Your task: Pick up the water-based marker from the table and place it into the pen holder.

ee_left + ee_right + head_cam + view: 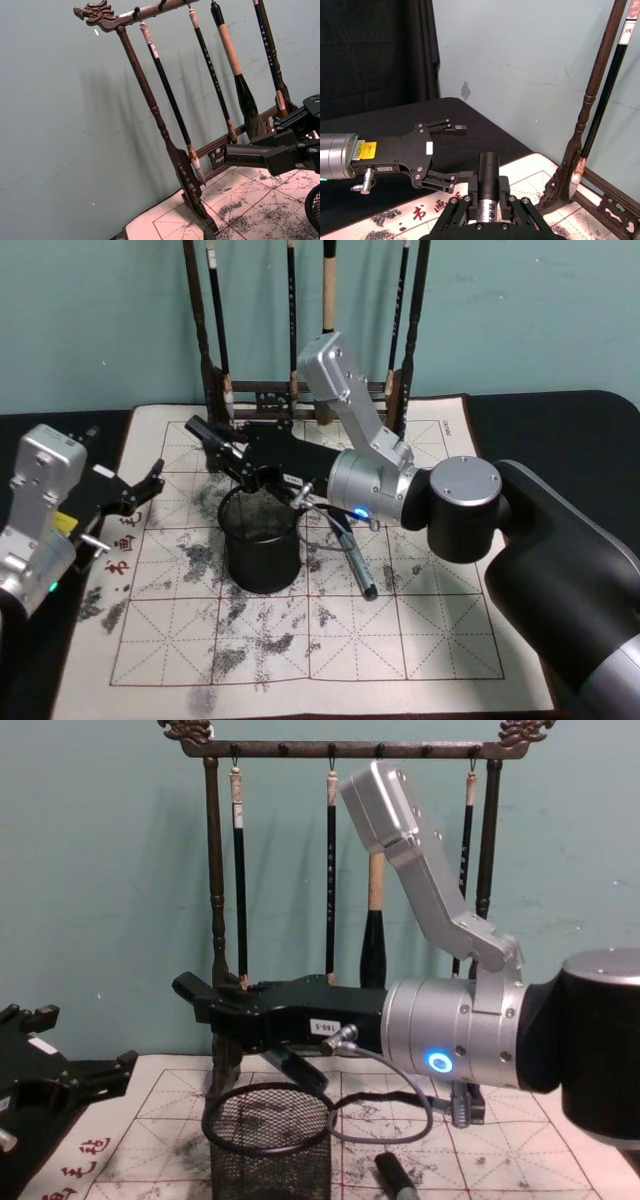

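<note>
Over the pen holder [262, 562], left gripper [462, 152] idling open aside, the right gripper [488, 186] is clamping the marker [488, 162] nearly level, needing a downward tilt before release.

Right tool [218, 445] extended leftward, clamped on marker [488, 167]; left tool [128, 508] spread, at left.

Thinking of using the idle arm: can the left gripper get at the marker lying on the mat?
Probably not cleanly. The marker lies right of the holder, with the right gripper, gripping another marker, over that holder; the open left gripper sits left of both.
</note>
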